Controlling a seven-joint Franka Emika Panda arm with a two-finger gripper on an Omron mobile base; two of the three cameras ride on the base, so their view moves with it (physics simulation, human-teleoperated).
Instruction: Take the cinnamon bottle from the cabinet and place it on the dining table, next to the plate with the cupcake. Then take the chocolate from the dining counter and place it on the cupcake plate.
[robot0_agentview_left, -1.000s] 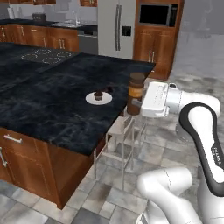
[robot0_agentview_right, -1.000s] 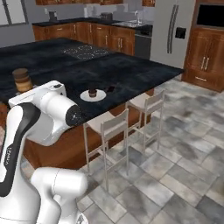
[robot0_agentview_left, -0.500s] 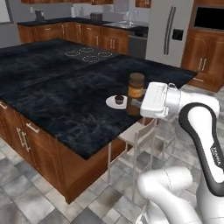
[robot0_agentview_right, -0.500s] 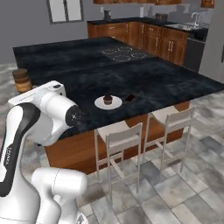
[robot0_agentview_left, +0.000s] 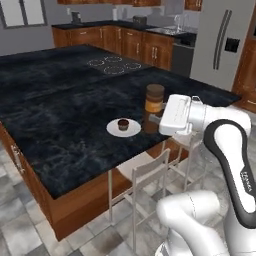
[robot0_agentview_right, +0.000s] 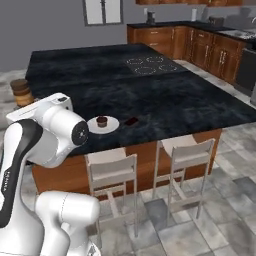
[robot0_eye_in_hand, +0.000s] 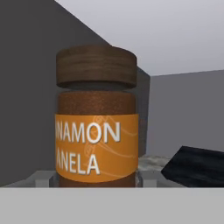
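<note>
My gripper (robot0_agentview_left: 153, 119) is shut on the cinnamon bottle (robot0_agentview_left: 154, 99), a brown jar with a dark cap and an orange band. It holds the bottle upright short of the near edge of the dining table (robot0_agentview_left: 60, 110), just right of the white plate (robot0_agentview_left: 113, 131) with the cupcake (robot0_agentview_left: 123, 124). The hand view has the bottle (robot0_eye_in_hand: 96, 122) close up, with a corner of the black top (robot0_eye_in_hand: 197, 168) beyond it. From the right base the bottle (robot0_agentview_right: 21, 92) peeks out behind my arm. The chocolate (robot0_agentview_right: 131, 121) lies flat on the dining counter beside the plate (robot0_agentview_right: 111, 126) and cupcake (robot0_agentview_right: 102, 120). Wooden cabinets are in view.
Two white stools (robot0_agentview_right: 111, 167) (robot0_agentview_right: 185, 150) stand tucked under the island's near edge. A cooktop (robot0_agentview_left: 114, 64) is set into the far part of the black top. Wooden base cabinets (robot0_agentview_left: 125, 42) and a steel fridge (robot0_agentview_left: 222, 45) line the far wall.
The whole picture has swung round as the base drove along the island, and the plate now lies closer to the held bottle. The grip on the bottle is the same.
</note>
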